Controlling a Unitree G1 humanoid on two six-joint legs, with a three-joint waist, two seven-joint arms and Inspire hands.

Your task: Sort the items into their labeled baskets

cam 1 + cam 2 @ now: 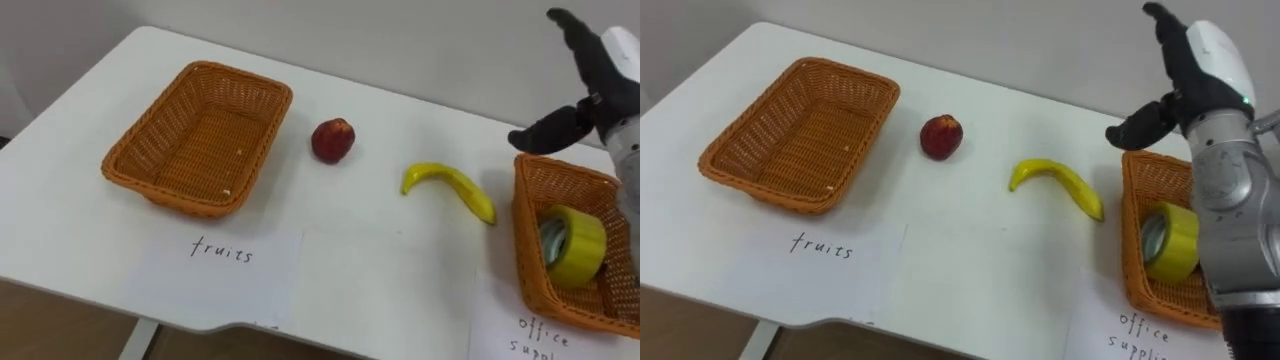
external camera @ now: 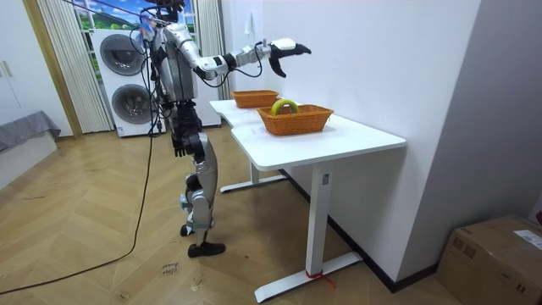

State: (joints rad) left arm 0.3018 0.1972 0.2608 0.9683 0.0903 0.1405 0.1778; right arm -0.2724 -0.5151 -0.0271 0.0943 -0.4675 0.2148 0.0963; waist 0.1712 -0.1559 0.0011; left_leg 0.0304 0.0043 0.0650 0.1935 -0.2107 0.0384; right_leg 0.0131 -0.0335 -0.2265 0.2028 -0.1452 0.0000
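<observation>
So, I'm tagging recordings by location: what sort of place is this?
Likely a room in a home, or a mock-up of one: two stacked washing machines beside curtains, a wooden floor, and a white table.

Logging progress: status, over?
Right hand open, empty, raised near office basket. Left hand at side. Tape in; apple, banana on table; fruit basket empty. Nothing blocking.

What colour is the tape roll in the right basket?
Yellow; the tape roll shows best in the left eye view.
</observation>
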